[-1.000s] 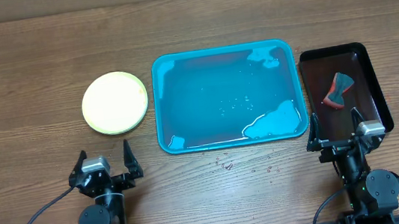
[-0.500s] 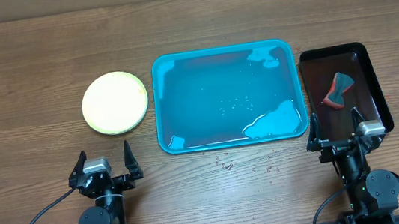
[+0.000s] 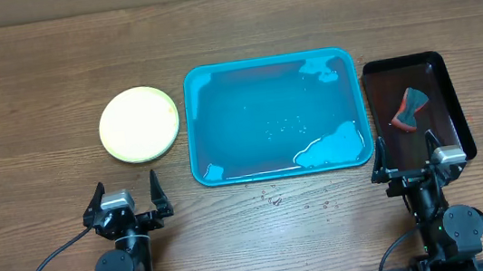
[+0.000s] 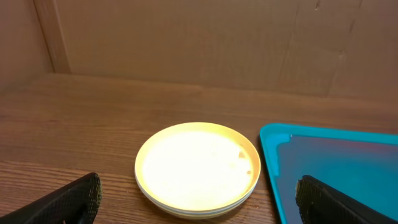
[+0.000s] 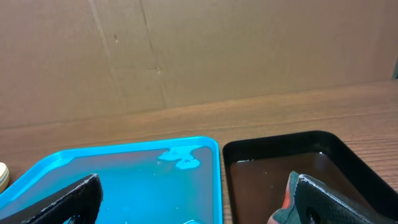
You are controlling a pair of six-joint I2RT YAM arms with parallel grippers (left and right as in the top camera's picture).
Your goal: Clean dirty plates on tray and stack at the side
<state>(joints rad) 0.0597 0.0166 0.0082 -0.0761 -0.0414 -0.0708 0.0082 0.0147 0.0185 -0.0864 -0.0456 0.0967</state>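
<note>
A brown wood-grain table (image 3: 35,86) fills the overhead view, and a plain cardboard wall (image 4: 186,43) stands behind its far edge. At the middle of the table lies the large turquoise-blue rectangular plastic tray (image 3: 247,107), with rounded corners and a low rim. Its floor is wet and glossy, with paler patches near the far right corner, the near right corner and the near left corner. Just beside its right edge stands a smaller narrow black plastic tray (image 3: 465,119), whose floor looks reddish-brown and wet. A crumpled red and grey object (image 3: 410,107) lies in it. To the left of the turquoise tray, close by but apart from it, a stack of round pale yellow-green plastic plates (image 3: 138,123) rests on the bare wood. The top face is an even pale colour. In the left wrist view layered rims show at the near edge, though how many plates lie there cannot be told. A few droplets (image 3: 276,201) spot the wood in front of the turquoise tray. The left gripper (image 3: 126,187) hangs at the near edge of the table in front of the plates, its jaws released and spread wide. The right gripper (image 3: 403,147) hangs at the near end of the black tray, its jaws likewise released and spread, one dark finger (image 5: 323,199) showing over that tray in its own wrist view.
</note>
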